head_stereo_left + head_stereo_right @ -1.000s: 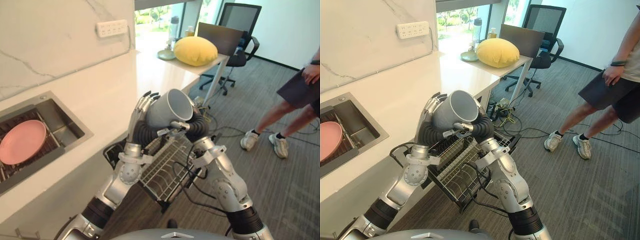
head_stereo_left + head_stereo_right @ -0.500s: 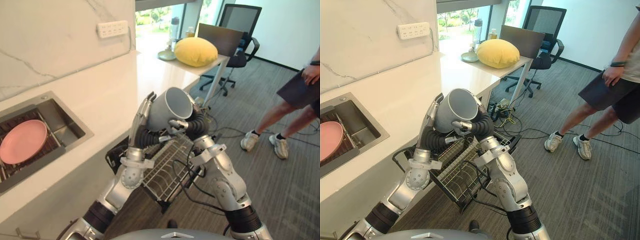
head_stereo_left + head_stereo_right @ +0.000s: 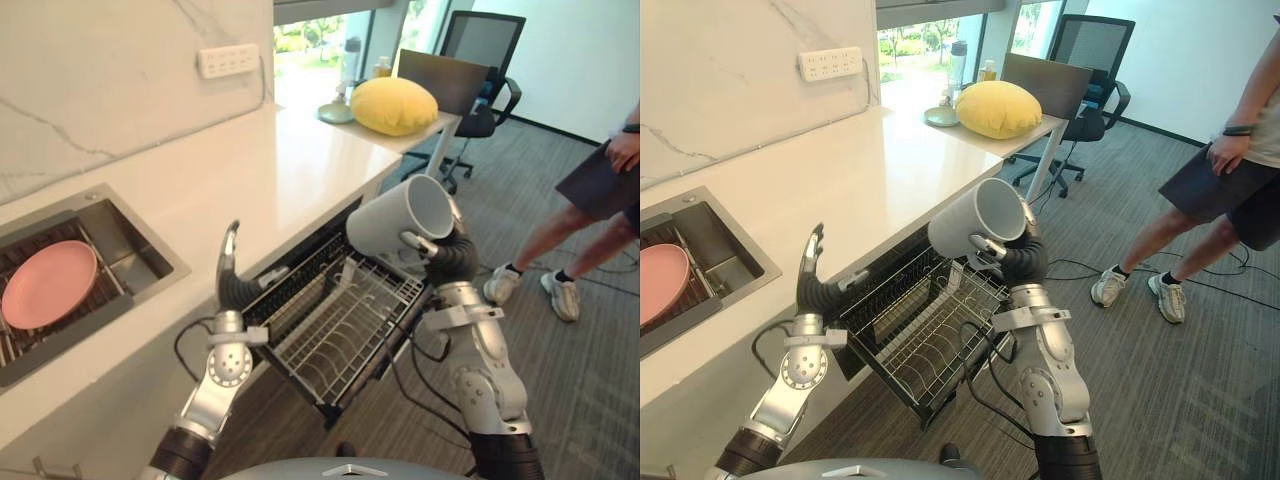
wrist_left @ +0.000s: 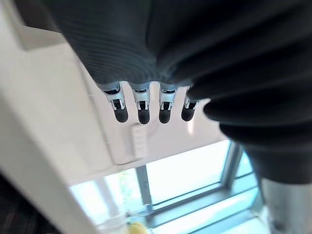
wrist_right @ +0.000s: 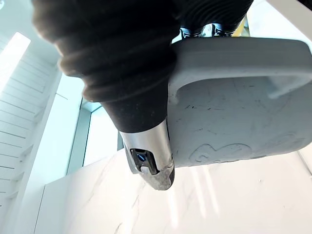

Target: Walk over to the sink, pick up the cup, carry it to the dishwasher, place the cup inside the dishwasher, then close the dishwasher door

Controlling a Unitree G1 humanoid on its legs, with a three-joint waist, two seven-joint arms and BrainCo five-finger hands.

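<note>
1. Floor (image 3: pixel 585 390): grey, striped, takes up the rt side of the room. White marble wall (image 3: pixel 90 90) stands behind the counter.
2. Counter (image 3: pixel 220 190): long white top along my left, bare in the middle, running twd a bright window (image 3: pixel 310 35).
3. Sink (image 3: pixel 130 262): steel, set into the counter at its near-left end. A pink plate (image 3: pixel 48 285) lies in it.
4. Dishwasher rack (image 3: pixel 335 335): wire, pulled out from under the counter edge, just in front of me.
5. Person (image 3: pixel 1230 170): stands at far rt in dark shorts and trainers. Rt eye view takes in the forearm w/ a wristband.
6. Office chair (image 3: pixel 490 60) and a desk (image 3: pixel 425 128) at the counter's far end, w/ a laptop (image 3: pixel 440 78) and a yellow cushion (image 3: pixel 395 104) on the desk.
7. Cup (image 3: pixel 400 215): grey, tilted, mouth facing up and away, held over the rack's far end, not touching it.
8. My right hand (image 3: pixel 450 258): curled round the cup by its handle side. Rt wrist view shows the handle and cup wall (image 5: pixel 234 107) from close, my thumb (image 5: pixel 151 168) alongside.
9. My left hand (image 3: pixel 230 272): upright by the counter edge, fingers (image 4: pixel 141 105) straight, holding nothing, well apart from the cup.
10. Socket strip (image 3: pixel 228 60): on the wall above the counter. Left wrist view has it past my fingertips.
</note>
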